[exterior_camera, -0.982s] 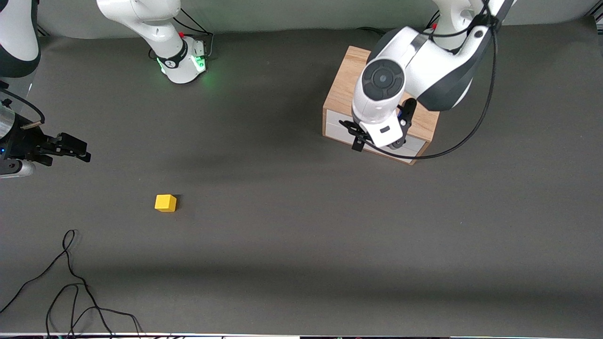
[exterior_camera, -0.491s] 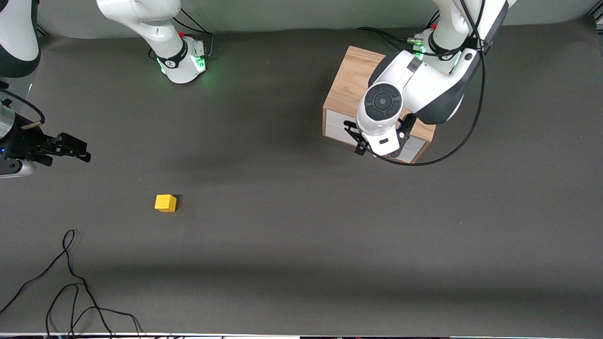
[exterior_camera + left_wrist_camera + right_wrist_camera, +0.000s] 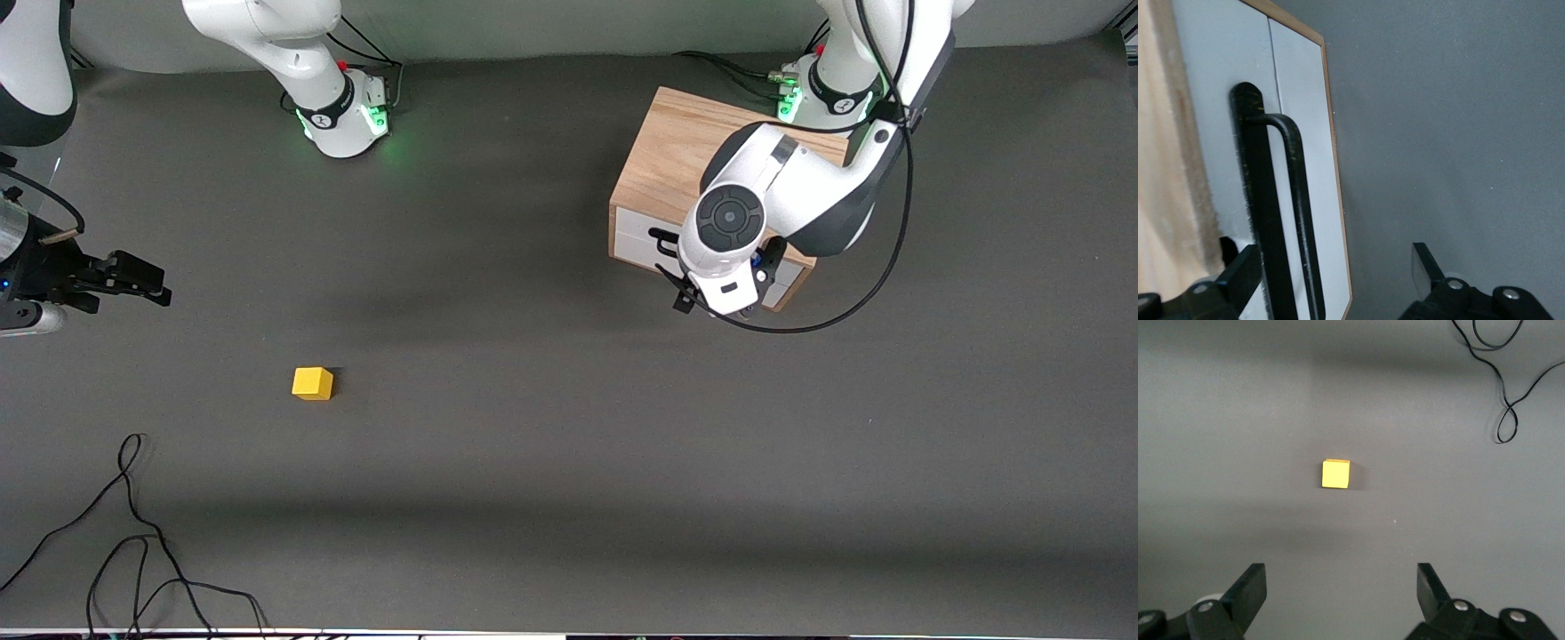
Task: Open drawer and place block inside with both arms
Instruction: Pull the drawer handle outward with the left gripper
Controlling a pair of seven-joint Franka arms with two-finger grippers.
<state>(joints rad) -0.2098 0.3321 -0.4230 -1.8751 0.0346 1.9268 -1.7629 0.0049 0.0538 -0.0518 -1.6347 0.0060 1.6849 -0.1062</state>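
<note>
The white-fronted drawer in its oak-grain wooden box is still shut. The left gripper has slid down to the black bar handle, fingers wide, ready to grab. The small yellow cube sits well apart, toward the right arm's end. The right gripper waits, wide open.

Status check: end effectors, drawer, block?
Left end effector open at drawer handle. Right end effector open, waiting above block. Drawer shut. Nothing in the way.
</note>
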